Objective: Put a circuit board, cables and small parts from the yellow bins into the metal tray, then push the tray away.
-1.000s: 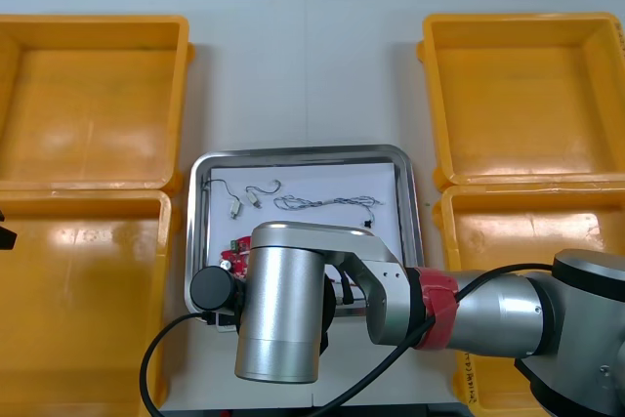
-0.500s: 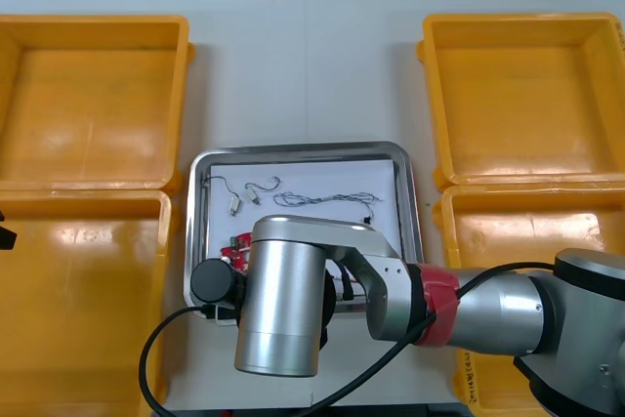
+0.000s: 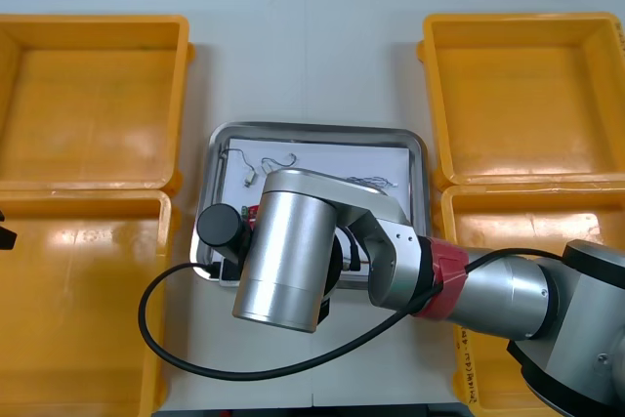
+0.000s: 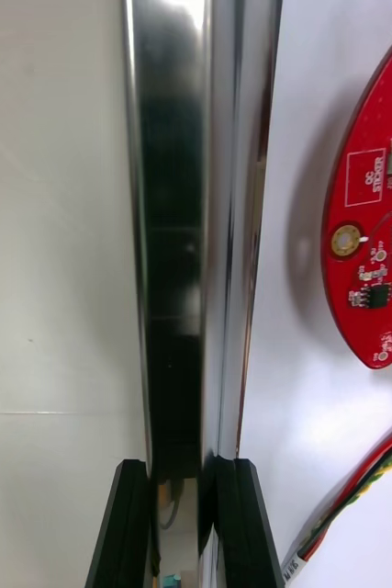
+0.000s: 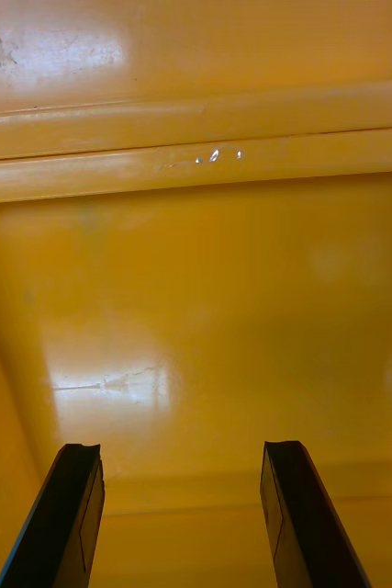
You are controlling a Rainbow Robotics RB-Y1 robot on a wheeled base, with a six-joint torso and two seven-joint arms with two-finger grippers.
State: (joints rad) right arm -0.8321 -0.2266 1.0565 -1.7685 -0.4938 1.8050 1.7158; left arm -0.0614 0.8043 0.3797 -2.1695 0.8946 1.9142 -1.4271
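Clamps the right jaws on the metal tray [image 3: 322,131], with the black fingers [image 4: 237,524] set either side of its shiny near rim, touching it and apart by no more than the rim's thickness. Reaches in with the right arm [image 3: 283,251] from the right, low across the tray's near right corner, covering much of the tray's near half in the front view. Places the tray at the middle of the table [image 3: 303,46], between the yellow bins [image 3: 93,104], close to the pair on each side. Shows a white lining [image 4: 306,404] inside the tray. Carries a round red circuit board [image 4: 375,230] just inside the gripped rim, with a red and yellow cable [image 4: 370,491] beside it, nearer the fingers. Carries a thin twisted cable [image 3: 379,183] toward the tray's far side. Holds the left jaws wide apart and empty, fingers [image 5: 72,519] hanging above the floor of a yellow bin.
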